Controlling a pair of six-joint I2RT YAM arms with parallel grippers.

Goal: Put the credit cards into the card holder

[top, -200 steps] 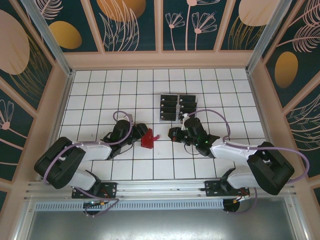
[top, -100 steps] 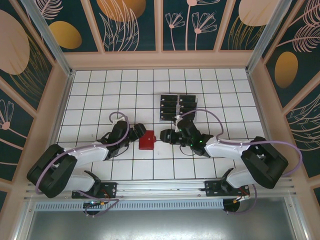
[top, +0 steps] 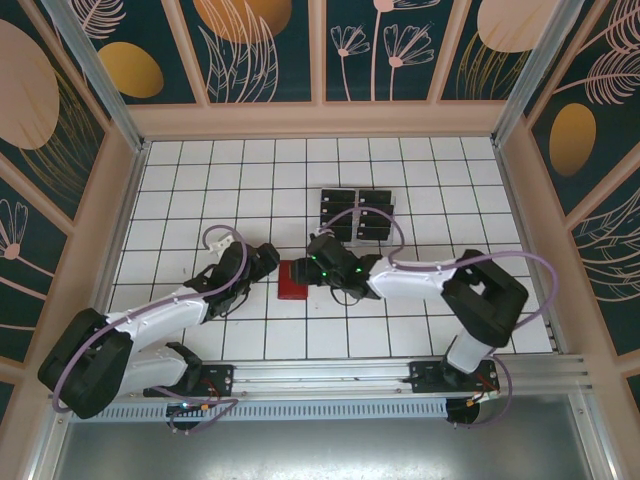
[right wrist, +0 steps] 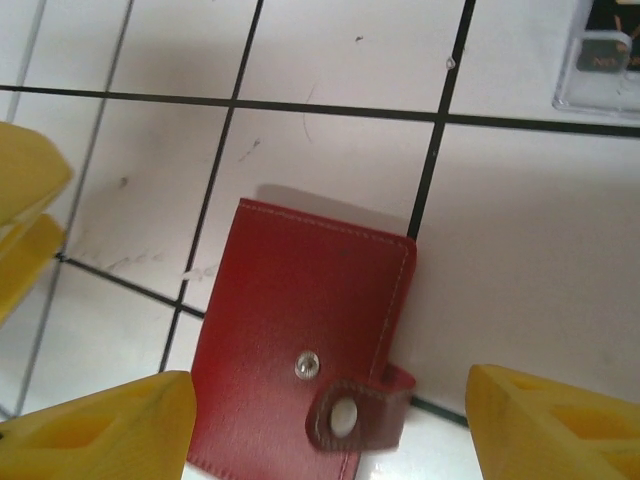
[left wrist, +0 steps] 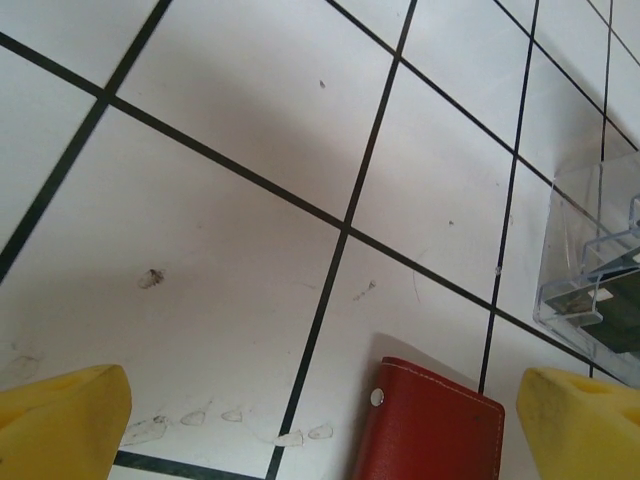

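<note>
The left arm (top: 160,315) lies long and low from its base at the near left corner of the table (top: 190,190) towards the middle. The left gripper (left wrist: 320,430) has its yellow fingertips (left wrist: 62,420) spread wide with nothing between them. It points at the left edge of the red wallet (right wrist: 300,330), stopping just short of it. The right arm (top: 420,282) folds sharply at the elbow and reaches leftwards across the table. The right gripper (right wrist: 330,430) hangs over the wallet with its jaws wide, one fingertip on each side and nothing gripped. The wallet lies flat and folded near the middle of the table, its tab clasp (right wrist: 350,415) loose beside the silver snap. The clear tray (top: 357,214) stands just beyond it towards the far edge, with the black cards (top: 337,210) in its slots. A second ago the wallet stood tilted at the left gripper, and the right gripper was just to its right, near the tray. Since then the wallet has come to lie flat. The right arm has swung left until its gripper is above the wallet, and the left arm has stretched out lower, with its shoulder turned towards the near left corner.
</note>
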